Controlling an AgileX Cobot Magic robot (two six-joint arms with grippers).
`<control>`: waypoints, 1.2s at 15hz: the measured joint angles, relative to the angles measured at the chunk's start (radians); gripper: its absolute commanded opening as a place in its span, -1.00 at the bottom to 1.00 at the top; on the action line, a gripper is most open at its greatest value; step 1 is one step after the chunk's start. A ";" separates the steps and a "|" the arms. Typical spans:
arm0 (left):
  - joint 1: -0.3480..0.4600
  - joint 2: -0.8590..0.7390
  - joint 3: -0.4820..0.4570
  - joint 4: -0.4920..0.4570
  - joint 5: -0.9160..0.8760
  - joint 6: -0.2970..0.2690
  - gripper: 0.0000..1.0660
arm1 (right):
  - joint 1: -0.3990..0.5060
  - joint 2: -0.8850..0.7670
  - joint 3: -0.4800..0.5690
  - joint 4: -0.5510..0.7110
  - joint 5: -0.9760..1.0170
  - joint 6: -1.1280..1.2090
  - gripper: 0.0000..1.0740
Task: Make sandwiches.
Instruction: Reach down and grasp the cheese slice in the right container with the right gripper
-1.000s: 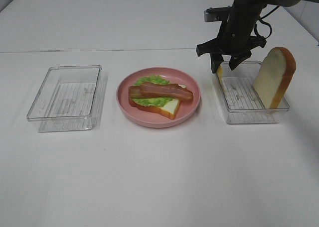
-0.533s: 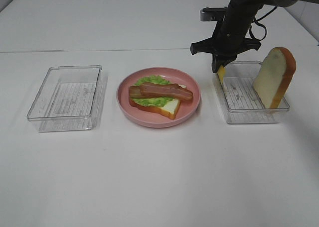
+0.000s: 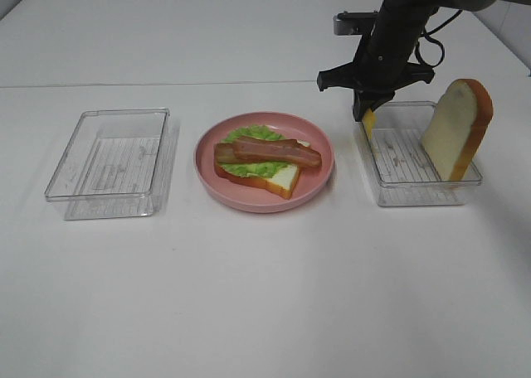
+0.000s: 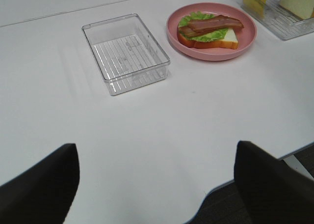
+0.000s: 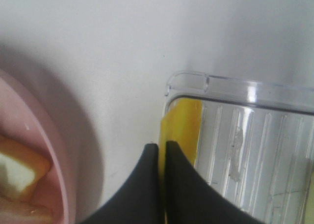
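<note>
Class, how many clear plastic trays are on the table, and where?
2. The left tray, beside the pink plate, is empty; the right tray holds a bread slice and cheese.

Three things stand in a row across the middle of the table in the high view. The left tray sits at centre left, the plate near it at frame centre, and the right tray at centre right. On the plate lies a bread slice, with a lettuce leaf on that and bacon strips on top. In the right tray — a cheese square stands on edge at its left end, and a second bread slice leans upright at its right end.
</note>
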 measured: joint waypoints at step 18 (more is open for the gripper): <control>0.000 0.000 0.000 0.000 0.000 0.000 0.53 | -0.005 -0.018 0.000 -0.032 0.010 -0.004 -1.00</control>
